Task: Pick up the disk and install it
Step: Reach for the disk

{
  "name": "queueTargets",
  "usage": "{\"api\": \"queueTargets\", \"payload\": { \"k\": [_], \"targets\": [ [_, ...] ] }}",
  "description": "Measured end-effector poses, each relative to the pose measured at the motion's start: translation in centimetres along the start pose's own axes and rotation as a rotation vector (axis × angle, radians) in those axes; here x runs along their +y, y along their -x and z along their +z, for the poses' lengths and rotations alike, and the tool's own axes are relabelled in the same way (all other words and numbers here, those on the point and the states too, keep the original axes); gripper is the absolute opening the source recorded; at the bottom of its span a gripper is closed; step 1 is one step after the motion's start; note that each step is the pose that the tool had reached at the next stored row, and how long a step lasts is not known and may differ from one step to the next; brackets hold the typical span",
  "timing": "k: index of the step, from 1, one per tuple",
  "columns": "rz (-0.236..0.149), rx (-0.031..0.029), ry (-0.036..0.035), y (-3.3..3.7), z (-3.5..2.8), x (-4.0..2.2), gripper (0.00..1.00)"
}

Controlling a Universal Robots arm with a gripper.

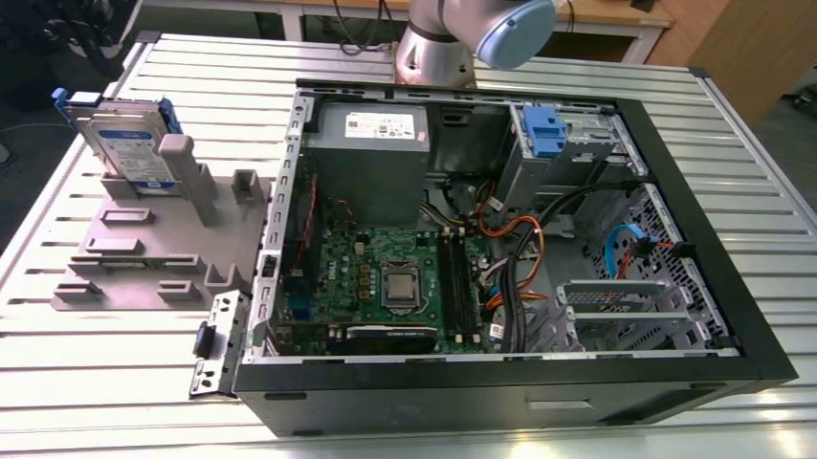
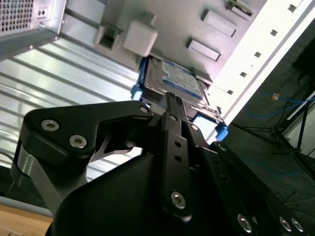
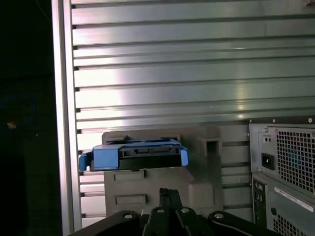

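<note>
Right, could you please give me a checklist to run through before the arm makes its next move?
1. Disk seated: ok, the disk stands upright in the grey holder at the exterior view's left.
2. Tool free: ok, the tool holds nothing and is apart from the disk.
3. Jaws ready for a grasp: not ok, they look closed.
4. Disk top reachable: ok, nothing covers it.
5. Computer case open: ok, its inside is exposed.
6. Drive bay free: cannot tell; cables run close by.
</note>
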State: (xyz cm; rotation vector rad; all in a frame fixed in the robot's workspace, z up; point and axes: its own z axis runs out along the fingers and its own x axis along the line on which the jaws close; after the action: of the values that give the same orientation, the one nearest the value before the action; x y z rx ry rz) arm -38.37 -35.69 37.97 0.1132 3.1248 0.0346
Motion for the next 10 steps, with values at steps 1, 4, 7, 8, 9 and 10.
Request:
{"api": "queueTargets", "payload": {
  "k": [1, 4, 7, 8, 9, 10],
  "targets": [
    [0.0, 0.0001, -0.0001, -0.46, 0.01, 0.11, 0.11],
    [0.0, -0.0001, 0.0001, -1.83, 0.14, 0.37, 0.11],
    [0.0, 0.0, 0.0, -3.25, 0.28, 0.63, 0.11],
    [0.0, -0.0001, 0.0001, -3.7, 0.32, 0.65, 0.11],
    [0.0, -0.0001, 0.0001, -4.15, 0.35, 0.67, 0.11],
    [0.0, 0.0002, -0.0001, -4.53, 0.37, 0.65, 0.11]
  ]
}}
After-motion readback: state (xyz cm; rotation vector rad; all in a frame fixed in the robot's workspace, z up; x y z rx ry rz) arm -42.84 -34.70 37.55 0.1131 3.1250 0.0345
